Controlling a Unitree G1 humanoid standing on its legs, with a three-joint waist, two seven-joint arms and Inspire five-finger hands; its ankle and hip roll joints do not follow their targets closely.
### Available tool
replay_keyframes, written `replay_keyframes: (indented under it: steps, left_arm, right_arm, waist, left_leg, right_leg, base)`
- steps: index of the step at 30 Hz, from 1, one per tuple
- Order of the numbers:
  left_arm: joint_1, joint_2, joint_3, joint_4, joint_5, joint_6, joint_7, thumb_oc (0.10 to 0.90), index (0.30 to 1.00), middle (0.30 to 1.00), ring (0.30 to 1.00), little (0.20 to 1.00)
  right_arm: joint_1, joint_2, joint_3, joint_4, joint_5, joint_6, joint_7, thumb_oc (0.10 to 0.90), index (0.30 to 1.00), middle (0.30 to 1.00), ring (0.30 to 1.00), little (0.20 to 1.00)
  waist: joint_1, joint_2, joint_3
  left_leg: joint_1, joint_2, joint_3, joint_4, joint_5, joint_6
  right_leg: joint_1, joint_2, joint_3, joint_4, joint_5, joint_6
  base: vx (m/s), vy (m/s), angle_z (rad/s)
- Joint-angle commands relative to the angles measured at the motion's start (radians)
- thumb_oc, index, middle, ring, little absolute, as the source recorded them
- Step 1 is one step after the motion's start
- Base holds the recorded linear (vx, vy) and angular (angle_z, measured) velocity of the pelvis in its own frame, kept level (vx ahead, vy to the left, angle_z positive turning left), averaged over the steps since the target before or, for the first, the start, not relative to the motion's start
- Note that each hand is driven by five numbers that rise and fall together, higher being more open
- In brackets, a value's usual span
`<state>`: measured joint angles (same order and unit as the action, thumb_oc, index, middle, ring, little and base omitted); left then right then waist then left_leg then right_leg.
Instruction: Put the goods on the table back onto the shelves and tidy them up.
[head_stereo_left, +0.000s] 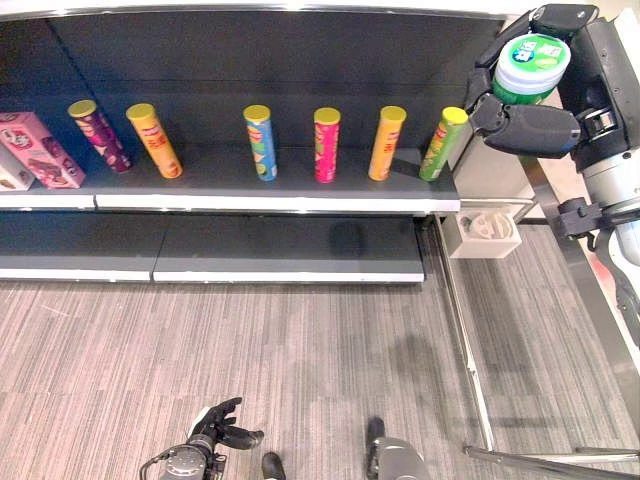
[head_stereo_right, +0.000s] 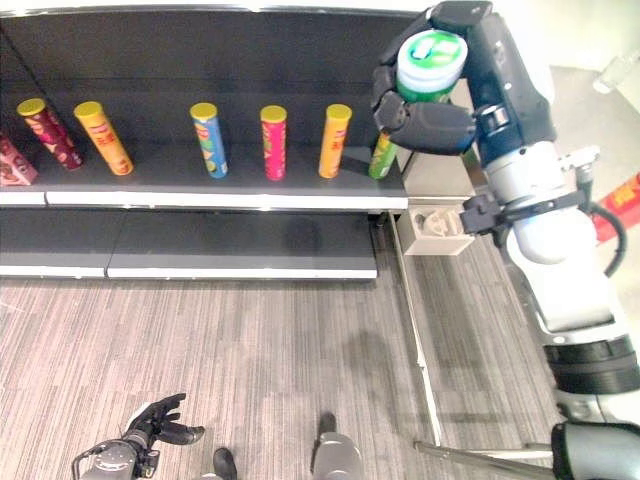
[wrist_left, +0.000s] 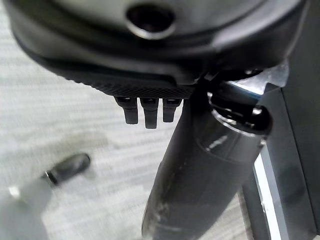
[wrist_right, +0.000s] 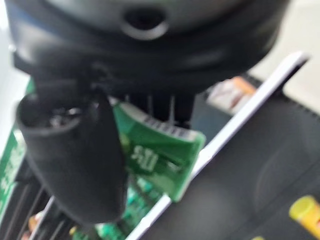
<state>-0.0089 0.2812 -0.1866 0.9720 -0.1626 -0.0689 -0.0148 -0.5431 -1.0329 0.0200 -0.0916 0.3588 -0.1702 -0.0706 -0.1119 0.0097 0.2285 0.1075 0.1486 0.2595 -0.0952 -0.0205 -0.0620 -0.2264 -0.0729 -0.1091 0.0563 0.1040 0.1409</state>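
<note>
**R hand holds green tub high by shelf end**

Shelf (head_stereo_left: 270, 190) carries a row of upright crisp tubes (head_stereo_left: 260, 142) w/ pink box (head_stereo_left: 40, 150) at far left. R arm raised, R hand (head_stereo_right: 440, 125) curled round green tub (head_stereo_right: 430, 62), white lid up, above shelf's right end. L hand (head_stereo_left: 222, 428) hangs low over floor, fingers loosely spread, holding nothing.

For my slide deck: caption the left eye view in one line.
Right hand holds a green tub raised by the shelf's right end, past a row of chip cans.

Dark two-tier shelf unit (head_stereo_left: 250, 190) on grey striped carpet (head_stereo_left: 200, 350).
</note>
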Motion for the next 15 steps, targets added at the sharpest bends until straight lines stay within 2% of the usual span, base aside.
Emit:
replay_keyframes:
  steps: [1,2,3,4,7,10,11,12,13,15]
  left_arm:
    - [0.014,0.029,-0.025,-0.046,0.022,-0.044,-0.028,0.800,0.900,0.900,0.900,0.900]
    - [0.016,0.026,-0.027,-0.053,0.027,-0.047,-0.033,0.800,0.900,0.900,0.900,0.900]
    - [0.017,0.027,-0.029,-0.054,0.027,-0.047,-0.033,0.800,0.900,0.900,0.900,0.900]
    - [0.019,0.017,-0.039,-0.058,0.032,-0.049,-0.038,0.800,0.900,0.900,0.900,0.900]
    - [0.015,0.009,-0.048,-0.049,0.030,-0.047,-0.039,0.800,0.900,0.900,0.900,0.900]
    - [-0.003,-0.001,-0.060,-0.044,0.018,-0.048,-0.030,0.800,0.900,0.900,0.900,0.900]
    - [-0.006,-0.003,-0.061,-0.045,0.010,-0.048,-0.028,0.800,0.900,0.900,0.900,0.900]
    - [-0.008,-0.005,-0.063,-0.045,0.006,-0.048,-0.028,0.800,0.900,0.900,0.900,0.900]
    - [-0.008,-0.007,-0.063,-0.046,-0.003,-0.049,-0.026,0.800,0.900,0.900,0.900,0.900]
    - [-0.005,-0.005,-0.065,-0.052,-0.014,-0.048,-0.029,0.800,0.900,0.900,0.900,0.900]
  right_arm:
    - [-0.113,-0.060,-0.121,0.005,0.020,-0.075,-0.054,0.400,0.300,0.300,0.300,0.300]
    - [-0.108,-0.075,-0.132,-0.005,0.013,-0.082,-0.055,0.400,0.300,0.300,0.300,0.300]
    - [-0.105,-0.075,-0.134,-0.006,0.013,-0.082,-0.055,0.400,0.300,0.300,0.300,0.300]
    - [-0.104,-0.097,-0.146,-0.010,0.008,-0.088,-0.058,0.400,0.300,0.300,0.300,0.300]
    - [-0.111,-0.127,-0.146,-0.015,0.010,-0.087,-0.057,0.400,0.300,0.300,0.300,0.300]
    - [-0.153,-0.157,-0.121,-0.024,0.025,-0.094,-0.053,0.400,0.300,0.300,0.300,0.300]
    - [-0.166,-0.166,-0.114,-0.029,0.034,-0.098,-0.053,0.400,0.300,0.300,0.300,0.300]
    - [-0.181,-0.171,-0.106,-0.030,0.037,-0.098,-0.054,0.400,0.300,0.300,0.300,0.300]
    - [-0.199,-0.176,-0.096,-0.039,0.042,-0.102,-0.055,0.400,0.300,0.300,0.300,0.300]
    - [-0.249,-0.184,-0.068,-0.058,0.042,-0.103,-0.054,0.400,0.300,0.300,0.300,0.300]
  waist:
    - [0.011,-0.038,-0.066]
    - [0.010,-0.045,-0.073]
    - [0.008,-0.045,-0.072]
    - [0.008,-0.052,-0.086]
    - [0.007,-0.051,-0.096]
    - [0.005,-0.047,-0.090]
    - [0.009,-0.047,-0.092]
    - [0.008,-0.052,-0.095]
    - [0.013,-0.051,-0.094]
    - [0.021,-0.060,-0.080]
  left_leg:
    - [0.055,-0.161,-0.025,0.008,-0.071,0.013]
    - [0.075,-0.176,-0.036,0.008,-0.091,0.011]
    - [0.077,-0.176,-0.040,0.008,-0.091,0.011]
    - [0.096,-0.188,-0.056,0.008,-0.113,0.014]
    - [0.115,-0.183,-0.063,0.008,-0.123,0.006]
    - [0.112,-0.172,-0.061,0.073,-0.150,-0.013]
    - [0.106,-0.160,-0.053,0.116,-0.169,-0.028]
    - [0.089,-0.155,-0.052,0.163,-0.161,-0.041]
    - [0.069,-0.136,-0.045,0.235,-0.147,-0.069]
    - [0.002,-0.120,-0.054,0.400,-0.077,-0.122]
  right_leg:
    - [-0.012,-0.015,-0.067,-0.067,-0.009,0.062]
    - [0.009,-0.028,-0.123,-0.112,0.011,0.064]
    - [0.014,-0.028,-0.127,-0.117,0.013,0.064]
    - [0.037,-0.034,-0.140,-0.129,0.045,0.058]
    - [0.051,-0.033,-0.153,-0.127,0.046,0.053]
    - [0.071,-0.042,-0.172,-0.101,0.025,0.040]
    - [0.086,-0.043,-0.182,-0.095,0.009,0.033]
    - [0.098,-0.050,-0.191,-0.096,-0.001,0.025]
    - [0.126,-0.045,-0.201,-0.099,-0.021,0.016]
    - [0.171,-0.048,-0.218,-0.103,-0.052,-0.009]
  base:
    - [0.38,-0.035,0.69]
    - [0.26,-0.030,0.47]
    - [0.34,-0.081,0.44]
    - [0.16,-0.050,0.63]
    - [0.23,-0.078,0.52]
    - [0.21,-0.091,0.24]
    - [0.21,-0.111,0.20]
    - [0.24,-0.134,0.20]
    - [0.19,-0.140,0.26]
    - [0.19,-0.144,0.24]
